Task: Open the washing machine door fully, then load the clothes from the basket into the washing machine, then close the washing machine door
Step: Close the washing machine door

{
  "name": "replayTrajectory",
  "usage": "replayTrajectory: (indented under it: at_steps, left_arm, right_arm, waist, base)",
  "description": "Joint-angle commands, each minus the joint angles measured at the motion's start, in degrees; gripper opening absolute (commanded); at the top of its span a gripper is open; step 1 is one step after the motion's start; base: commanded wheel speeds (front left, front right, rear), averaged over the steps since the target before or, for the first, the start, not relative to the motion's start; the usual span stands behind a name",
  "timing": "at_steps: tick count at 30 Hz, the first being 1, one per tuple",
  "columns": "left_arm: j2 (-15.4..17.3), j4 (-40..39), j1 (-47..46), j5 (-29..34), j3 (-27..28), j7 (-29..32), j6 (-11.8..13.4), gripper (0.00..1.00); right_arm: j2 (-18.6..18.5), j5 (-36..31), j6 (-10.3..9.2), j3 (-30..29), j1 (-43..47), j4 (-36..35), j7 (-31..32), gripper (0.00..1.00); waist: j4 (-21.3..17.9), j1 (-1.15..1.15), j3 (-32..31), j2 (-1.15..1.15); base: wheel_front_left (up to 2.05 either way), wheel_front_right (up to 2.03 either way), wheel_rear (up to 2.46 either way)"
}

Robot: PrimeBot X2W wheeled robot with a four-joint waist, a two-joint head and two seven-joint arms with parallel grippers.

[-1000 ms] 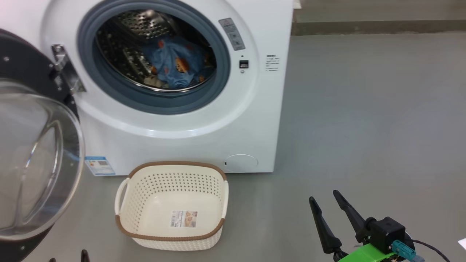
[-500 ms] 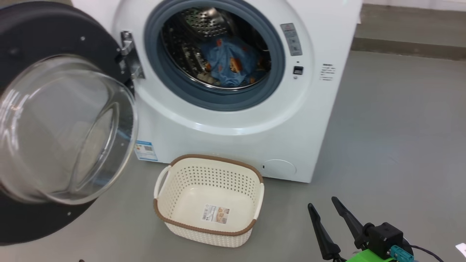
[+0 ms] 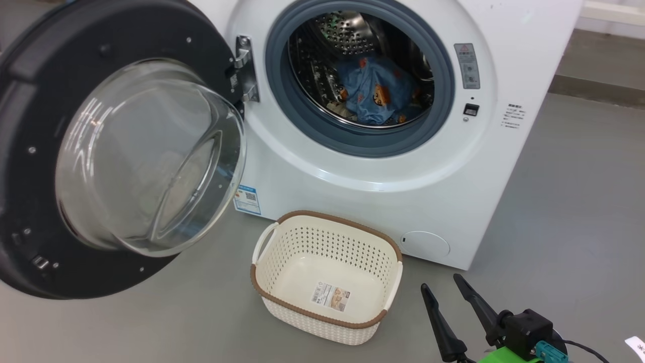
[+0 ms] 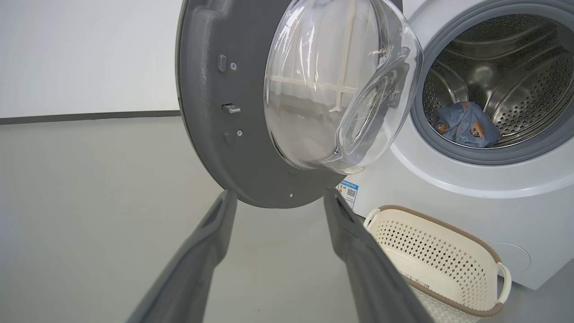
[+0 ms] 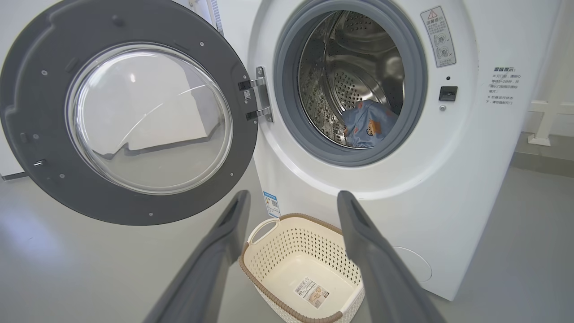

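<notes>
Grey smooth flooring (image 3: 564, 201) runs under everything I see, with a pale wall behind. On it stands the big white front-loading washing machine (image 3: 352, 191). Its large round door with the glossy black rim and bulging clear glass bowl (image 3: 30, 101) hangs wide open on a metal hinge (image 3: 245, 68) at the left of the opening.

Inside the perforated steel drum, behind the grey rubber gasket, lie the light-blue clothes printed with small orange-brown bears (image 3: 375, 93), bunched low at the back.

The small cream-white perforated basket with the brown woven-look rim (image 3: 332, 218) sits on the floor just in front of the machine, below the opening. A printed product label (image 3: 331, 296) is stuck on its bottom, too small for me to read.

A blue energy sticker (image 3: 247, 199) with a QR code sits low on the machine's front. A grey warning label with a red triangle (image 3: 467, 65) is right of the opening, and beside it a block of small black characters (image 3: 512, 116) I cannot read.

My right gripper (image 3: 440, 282) hovers right of the basket, fingers spread, holding nothing. My left gripper (image 4: 279, 193) points at the door's lower rim, fingers also spread apart.
</notes>
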Motion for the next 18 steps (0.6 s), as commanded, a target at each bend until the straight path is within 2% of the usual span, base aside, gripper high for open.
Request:
replayTrajectory:
  at_steps: [1, 18]
  left_arm:
    - [0.63, -1.97, -1.3, -0.15, 1.92, -0.37, 0.5, 1.0]
    - [0.63, -2.95, -0.46, -1.47, 2.2, -0.37, 2.46, 1.0]
  right_arm:
    - [0.11, -0.02, 0.17, 1.47, -0.76, -1.41, -0.28, 1.0]
    - [0.11, -0.73, 0.17, 2.59, -2.36, -0.65, -0.28, 1.0]
  waist:
    - [1.12, 0.0, -0.16, 0.0]
    - [2.01, 0.0, 0.82, 0.0]
  base:
    - [0.0, 0.0, 0.0]
    - [0.0, 0.0, 0.0]
